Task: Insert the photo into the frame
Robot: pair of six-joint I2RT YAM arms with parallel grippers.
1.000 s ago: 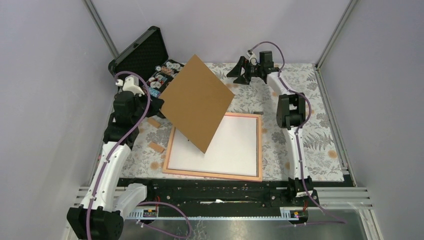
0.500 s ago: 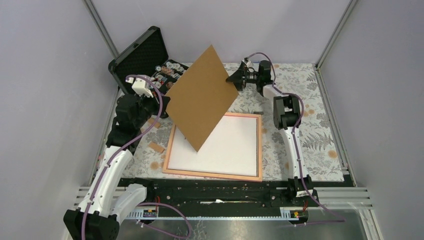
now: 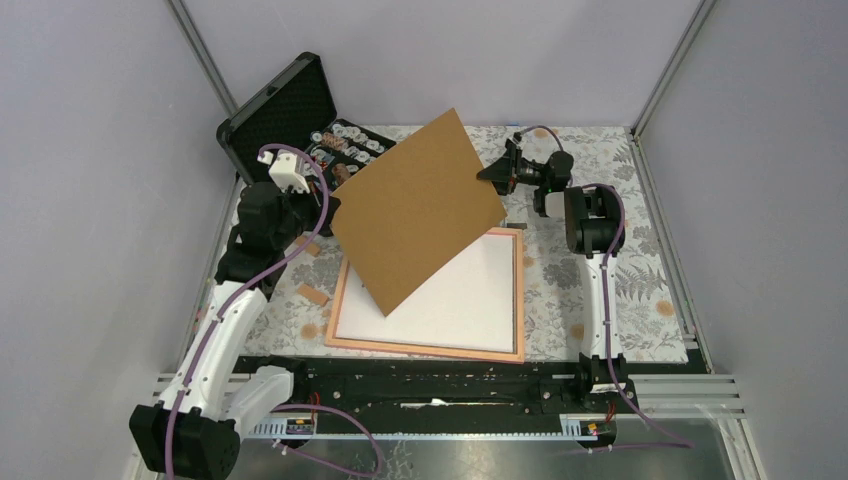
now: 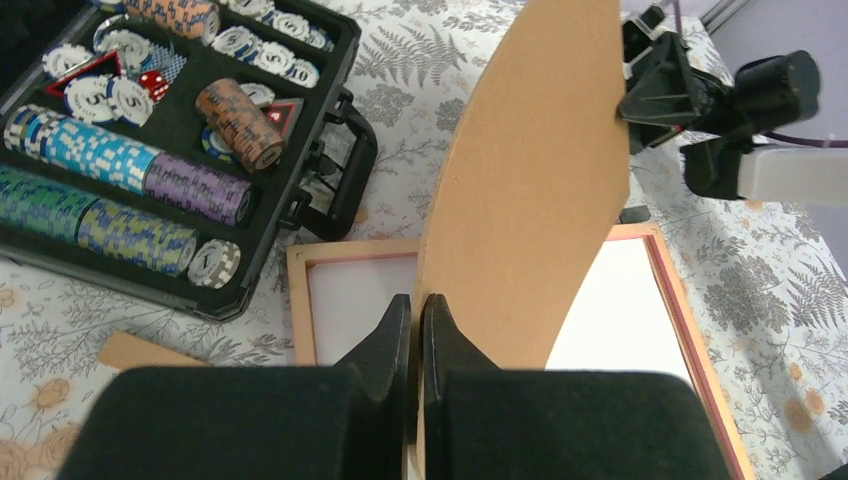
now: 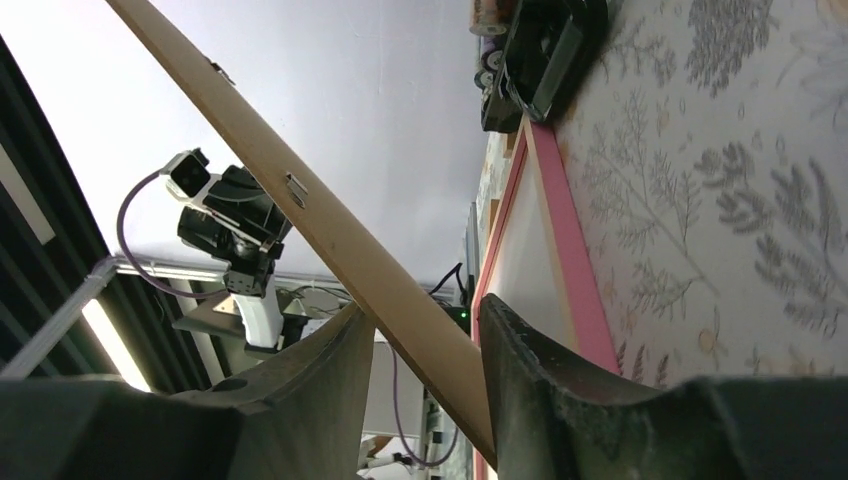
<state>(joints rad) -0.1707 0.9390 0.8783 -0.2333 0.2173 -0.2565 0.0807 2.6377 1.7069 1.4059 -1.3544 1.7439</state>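
Swinging in from the far side, the right gripper [image 3: 497, 173] stands half-open astride the right edge of the brown backing board [image 3: 415, 205], seemingly to steady it, while the left gripper [image 4: 415, 305] pinches it tilted above the frame [image 3: 430, 351], where the photo [image 3: 470, 290] lies white-back-up.

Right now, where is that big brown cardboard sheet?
Overhead view: the brown cardboard sheet hangs tilted above the orange-bordered wooden frame, its left edge pinched by the left fingers.
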